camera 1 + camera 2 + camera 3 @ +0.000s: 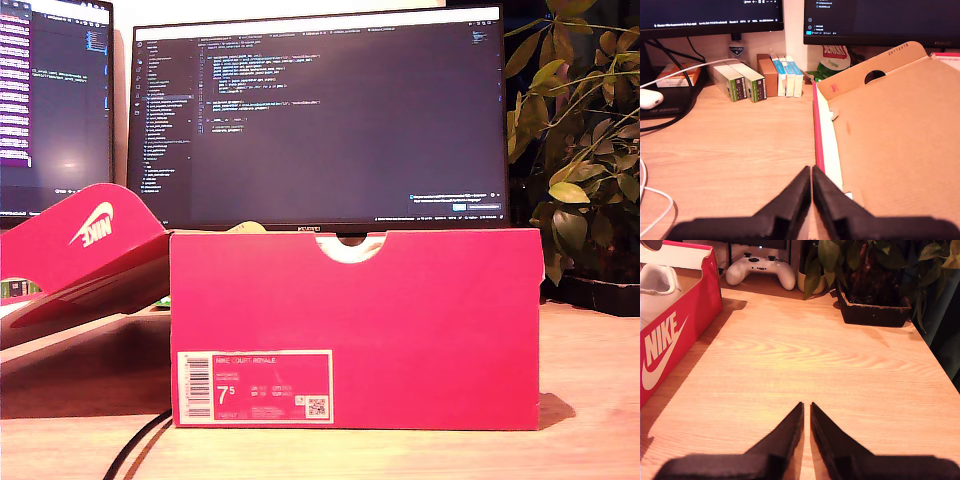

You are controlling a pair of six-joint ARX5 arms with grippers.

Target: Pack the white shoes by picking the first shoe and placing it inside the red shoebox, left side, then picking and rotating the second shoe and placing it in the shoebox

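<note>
Wooden desk, red shoebox hiding its contents, white shoe partly visible, both grippers' jaws pressed together, empty.

ext cam low, close, facing red shoebox; wrist cams flank box, share it.
</note>
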